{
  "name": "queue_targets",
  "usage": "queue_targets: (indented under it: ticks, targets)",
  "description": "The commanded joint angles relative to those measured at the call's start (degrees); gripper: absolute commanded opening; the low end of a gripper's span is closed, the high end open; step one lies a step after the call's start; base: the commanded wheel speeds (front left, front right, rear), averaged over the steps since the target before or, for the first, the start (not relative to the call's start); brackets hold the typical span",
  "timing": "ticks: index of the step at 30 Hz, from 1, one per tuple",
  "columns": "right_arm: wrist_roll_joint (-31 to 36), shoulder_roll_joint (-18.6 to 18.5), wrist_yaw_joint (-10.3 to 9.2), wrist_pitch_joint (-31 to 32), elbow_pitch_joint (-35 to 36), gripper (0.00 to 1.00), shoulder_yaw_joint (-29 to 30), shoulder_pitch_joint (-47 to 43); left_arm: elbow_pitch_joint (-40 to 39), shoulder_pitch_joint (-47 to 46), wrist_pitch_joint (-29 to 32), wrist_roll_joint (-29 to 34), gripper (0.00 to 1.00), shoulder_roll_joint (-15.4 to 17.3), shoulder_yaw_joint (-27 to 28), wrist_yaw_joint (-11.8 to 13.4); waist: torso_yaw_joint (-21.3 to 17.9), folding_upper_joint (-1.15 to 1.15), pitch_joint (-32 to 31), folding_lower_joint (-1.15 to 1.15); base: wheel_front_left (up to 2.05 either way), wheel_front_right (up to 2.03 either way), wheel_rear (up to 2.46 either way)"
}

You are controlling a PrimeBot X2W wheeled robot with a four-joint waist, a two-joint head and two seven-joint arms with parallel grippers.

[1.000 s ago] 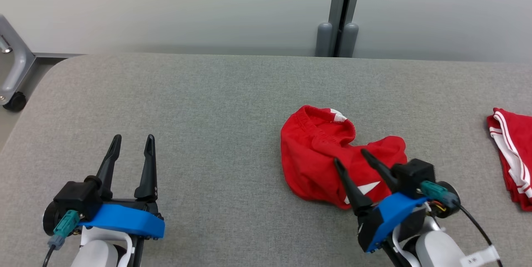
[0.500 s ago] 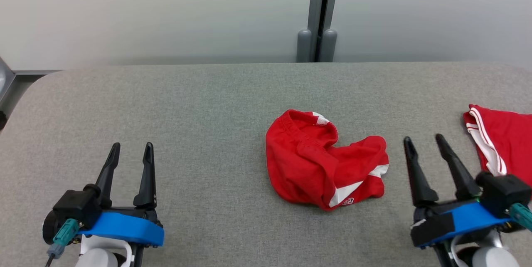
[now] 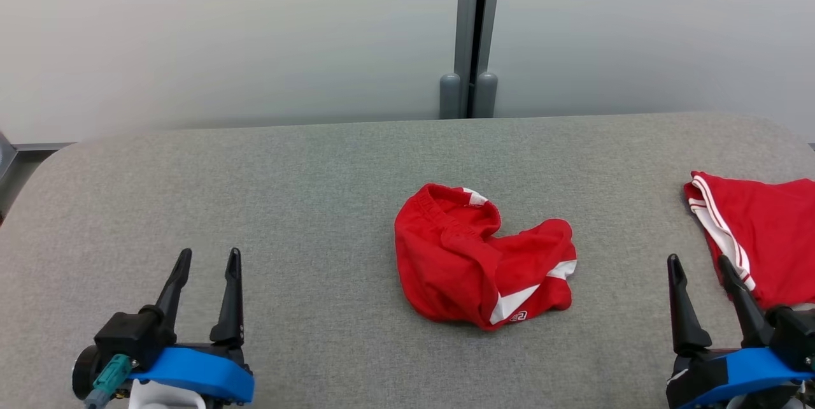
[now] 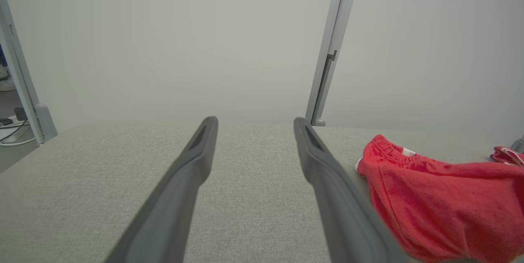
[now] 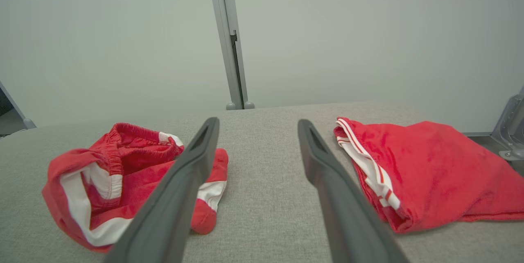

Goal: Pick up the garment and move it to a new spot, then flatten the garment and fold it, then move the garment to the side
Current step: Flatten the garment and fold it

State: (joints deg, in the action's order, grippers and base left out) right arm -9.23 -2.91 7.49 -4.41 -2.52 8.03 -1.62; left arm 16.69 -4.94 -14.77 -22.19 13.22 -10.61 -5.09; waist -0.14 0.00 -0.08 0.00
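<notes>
A crumpled pair of red shorts with white trim (image 3: 481, 259) lies bunched near the middle of the grey padded table (image 3: 305, 179). In the left wrist view the shorts (image 4: 442, 201) sit to the right of the fingers, and in the right wrist view the shorts (image 5: 118, 173) sit to the left. My left gripper (image 3: 209, 257) rests open at the lower left, well clear of the cloth. At the lower right my right gripper (image 3: 699, 265) is open too, with nothing between its fingers, between the crumpled shorts and a second garment.
A second red garment with white stripes (image 3: 758, 237) lies folded at the table's right edge, just beyond my right gripper; it shows as folded cloth (image 5: 421, 164) in the right wrist view. A grey post (image 3: 470, 33) stands behind the table against a pale wall.
My right gripper has drawn back from over the crumpled shorts to the lower right, leaving them on the table. The head camera has shifted, so the whole scene slid left and down.
</notes>
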Motion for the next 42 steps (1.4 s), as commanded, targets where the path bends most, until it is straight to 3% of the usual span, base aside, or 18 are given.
queue_targets:
  ticks: [1,5,9,15,19,26,38,39,41,42]
  targets:
    - [-0.17,0.01,0.0,0.09,-0.1,1.0,-0.12,-0.54,0.05,-0.14,0.23,0.17,1.0,0.19,-0.46,-0.19,-0.29,0.0,-0.04,0.0,0.0,0.0,0.0]
    - [-0.7,0.0,0.0,0.33,-0.36,1.0,-1.17,-0.3,-0.49,-3.19,3.86,0.92,1.0,-0.42,-3.98,-0.93,-0.81,0.0,0.42,0.0,0.0,0.0,0.0]
    - [-1.12,0.0,0.0,0.46,-0.68,1.0,-2.2,0.72,-0.42,-8.39,11.88,0.75,1.0,-2.07,-9.93,-1.84,-1.22,0.0,1.39,0.0,0.0,0.0,0.0]
    - [-1.1,0.0,0.0,0.2,-1.67,1.0,-4.13,2.48,3.21,-18.51,25.82,-0.21,1.0,-6.8,-19.18,-2.34,-1.68,0.0,3.14,0.0,0.0,0.0,0.0]
    - [-1.68,-0.02,0.0,0.07,-2.36,1.0,-6.25,3.89,5.51,-23.88,30.64,-1.65,1.0,-9.14,-23.38,-2.48,-3.23,0.0,4.4,0.0,0.0,0.0,0.0]
    - [-2.77,-0.03,0.0,-0.69,-3.57,1.0,-7.82,5.31,10.43,-29.17,34.88,-2.98,1.0,-10.08,-30.04,-2.5,-4.93,0.0,6.75,0.0,0.0,0.0,0.0]
    - [-3.44,-0.02,0.0,-1.69,-4.7,1.0,-8.04,6.32,19.08,-32.94,51.26,-1.21,1.0,-10.17,-38.76,-2.15,-4.88,0.0,8.03,0.0,0.0,0.0,0.0]
    - [-3.49,-0.02,0.0,-1.77,-4.81,1.0,-8.1,6.36,19.35,-32.58,52.27,-1.38,0.81,-10.05,-39.35,-2.17,-4.84,0.0,8.06,0.0,0.0,0.0,0.0]
    - [-3.58,-0.03,0.0,-1.84,-4.88,1.0,-8.1,6.54,19.43,-31.98,52.94,-1.62,0.0,-9.57,-40.03,-2.23,-4.68,0.0,8.12,0.0,0.0,0.0,0.0]
    - [-3.67,-0.02,0.0,-1.87,-4.92,1.0,-8.04,6.62,19.45,-31.75,52.73,-1.79,0.0,-9.27,-40.3,-2.25,-4.55,0.0,8.16,0.0,0.0,0.0,0.0]
